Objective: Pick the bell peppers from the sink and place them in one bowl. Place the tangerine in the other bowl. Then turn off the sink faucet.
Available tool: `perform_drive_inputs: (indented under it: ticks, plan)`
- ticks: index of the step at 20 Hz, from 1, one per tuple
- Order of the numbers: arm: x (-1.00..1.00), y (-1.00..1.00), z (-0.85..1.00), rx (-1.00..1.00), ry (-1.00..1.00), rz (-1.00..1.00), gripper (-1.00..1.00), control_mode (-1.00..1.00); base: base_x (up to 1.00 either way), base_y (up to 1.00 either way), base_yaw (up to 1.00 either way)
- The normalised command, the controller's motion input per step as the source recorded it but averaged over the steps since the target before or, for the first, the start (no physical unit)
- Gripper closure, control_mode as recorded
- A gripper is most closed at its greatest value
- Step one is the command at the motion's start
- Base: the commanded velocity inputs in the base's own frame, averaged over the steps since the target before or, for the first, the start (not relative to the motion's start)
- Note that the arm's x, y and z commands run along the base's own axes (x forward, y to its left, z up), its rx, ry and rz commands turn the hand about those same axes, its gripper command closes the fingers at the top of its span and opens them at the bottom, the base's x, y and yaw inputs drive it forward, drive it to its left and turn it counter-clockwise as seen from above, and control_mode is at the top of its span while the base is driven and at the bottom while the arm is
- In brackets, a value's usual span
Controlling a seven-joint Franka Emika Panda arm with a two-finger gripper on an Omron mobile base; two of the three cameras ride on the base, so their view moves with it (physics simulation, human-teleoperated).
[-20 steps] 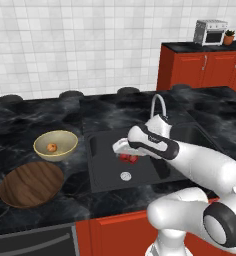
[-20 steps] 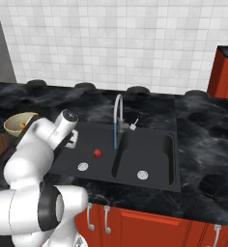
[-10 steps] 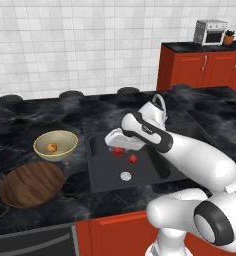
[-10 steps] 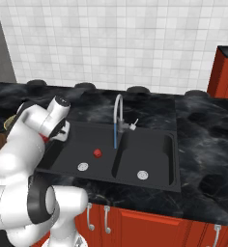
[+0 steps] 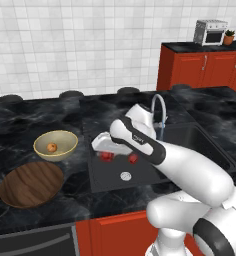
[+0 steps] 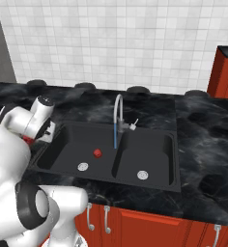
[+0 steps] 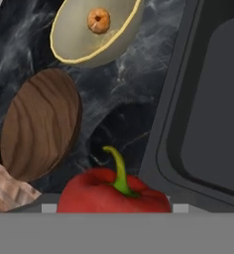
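The gripper [image 5: 104, 150] hangs over the left edge of the sink [image 5: 140, 172], pinching a red bell pepper [image 5: 106, 156] between its fingers. In the hand view that held pepper [image 7: 114, 192] sits right at the bottom with its green stem curling upward, above the black marble counter [image 7: 134, 89] just beside the basin's rim.

A second bell pepper [image 5: 133, 159] lies on the sink floor close by, a little above the round silver drain [image 5: 125, 175]; from the right base view it shows as a small red lump [image 6: 97, 153] in the left basin near the faucet's base. The gooseneck faucet [image 6: 118, 116] stands between the two basins, with a thin blue stream of water [image 6: 115, 137] falling from its spout.

On the counter to the left of the sink, the cream-yellow bowl [image 5: 55, 145] holds the tangerine [image 5: 52, 147]. Just in front of it rests the wide wooden bowl [image 5: 31, 183], with nothing in it. In the hand view both bowls lie ahead of the gripper, the wooden bowl [image 7: 39, 129] nearer, the yellow one [image 7: 91, 32] farther.
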Motion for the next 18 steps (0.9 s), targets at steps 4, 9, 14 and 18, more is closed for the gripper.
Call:
perform_drive_inputs:
  ticks: [4, 9, 14, 18]
  plan:
    - [-0.16, 0.48, 0.14, 0.00, 0.00, 0.00, 1.00, -1.00, 0.00, 0.00, 0.00]
    - [-0.04, 0.51, 0.03, 0.00, 0.00, 0.00, 1.00, -1.00, 0.00, 0.00, 0.00]
    - [0.00, 0.49, 0.00, -0.01, 0.03, 0.00, 1.00, -1.00, 0.00, 0.00, 0.00]
    - [0.00, 0.48, 0.00, -0.04, 0.01, 0.00, 1.00, -1.00, 0.00, 0.00, 0.00]
